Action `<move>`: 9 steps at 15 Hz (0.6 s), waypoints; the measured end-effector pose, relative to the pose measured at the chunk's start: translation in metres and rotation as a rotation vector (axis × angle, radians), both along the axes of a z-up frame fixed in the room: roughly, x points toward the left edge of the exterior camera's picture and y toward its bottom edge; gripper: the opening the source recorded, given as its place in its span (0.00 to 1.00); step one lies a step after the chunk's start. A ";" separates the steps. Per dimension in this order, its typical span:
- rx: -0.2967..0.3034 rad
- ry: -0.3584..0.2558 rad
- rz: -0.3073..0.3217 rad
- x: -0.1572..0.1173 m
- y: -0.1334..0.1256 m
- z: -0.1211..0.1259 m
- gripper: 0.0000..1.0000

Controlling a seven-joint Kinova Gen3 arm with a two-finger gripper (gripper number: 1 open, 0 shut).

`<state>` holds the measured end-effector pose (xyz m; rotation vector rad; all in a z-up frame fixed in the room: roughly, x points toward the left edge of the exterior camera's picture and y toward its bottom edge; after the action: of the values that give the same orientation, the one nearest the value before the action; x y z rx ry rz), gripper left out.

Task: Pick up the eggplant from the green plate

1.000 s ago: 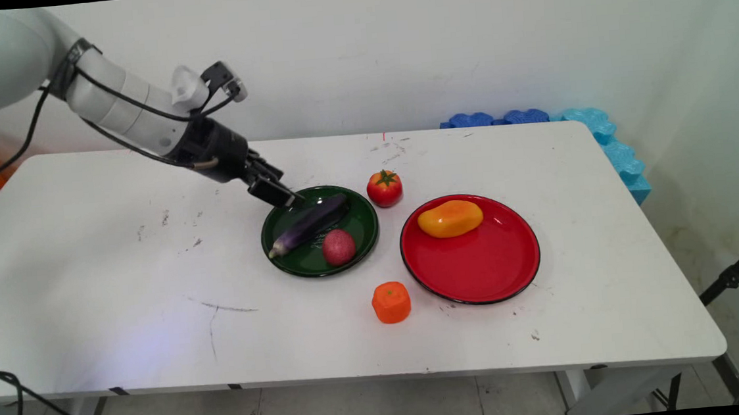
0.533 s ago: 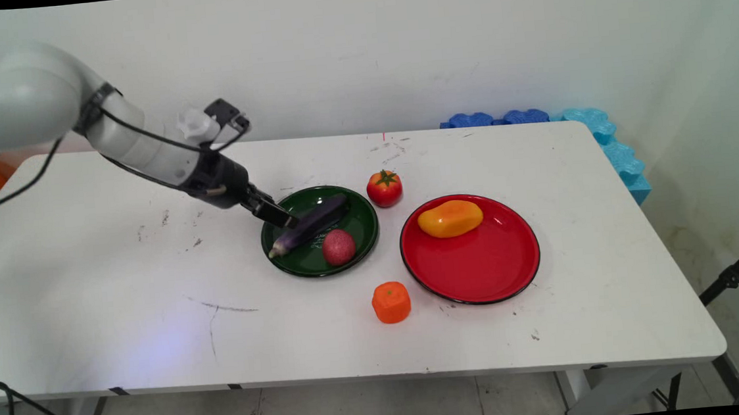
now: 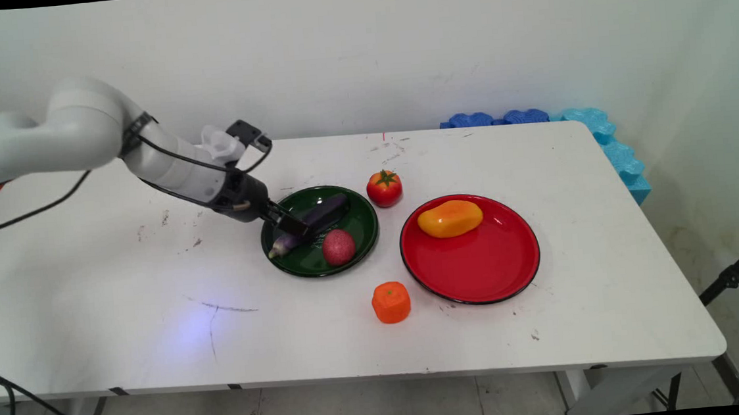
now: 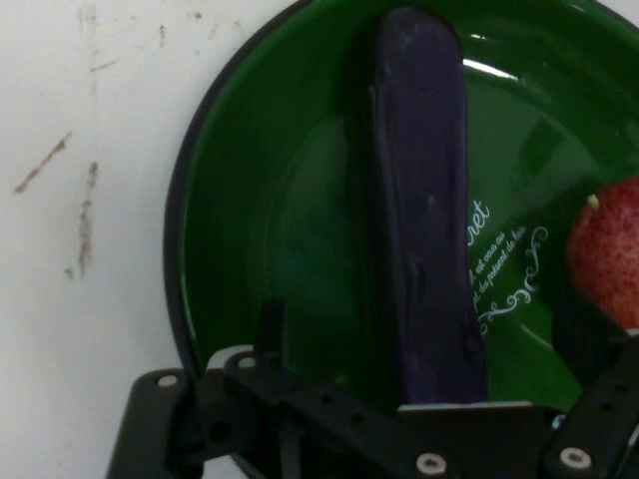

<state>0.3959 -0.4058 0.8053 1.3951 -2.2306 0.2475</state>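
A dark purple eggplant lies slantwise in a green plate, next to a round reddish fruit. My gripper reaches in from the left, low over the eggplant's middle. In the hand view the eggplant runs up the centre of the green plate, and my gripper stands open with one finger on each side of it, not touching. The reddish fruit shows at the right edge.
A tomato stands just right of the green plate. A red plate holding a yellow-orange mango lies further right. An orange fruit sits in front of the plates. Blue foam pieces line the far right corner.
My gripper has moved down and forward from the green plate's far left rim to the eggplant's middle, now covering part of it. Nothing on the table has shifted.
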 end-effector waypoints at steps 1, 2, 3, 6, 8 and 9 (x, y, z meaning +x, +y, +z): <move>-0.001 0.001 -0.002 -0.002 -0.001 -0.004 1.00; -0.002 0.001 -0.005 -0.004 -0.002 -0.007 1.00; -0.004 0.001 -0.010 -0.006 -0.002 -0.010 1.00; -0.011 0.004 -0.027 -0.011 -0.003 -0.018 0.00; -0.016 0.004 -0.043 -0.015 -0.003 -0.022 0.00; -0.019 0.002 -0.053 -0.016 -0.003 -0.024 0.00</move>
<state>0.3794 -0.4089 0.7816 1.3237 -2.2539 0.2483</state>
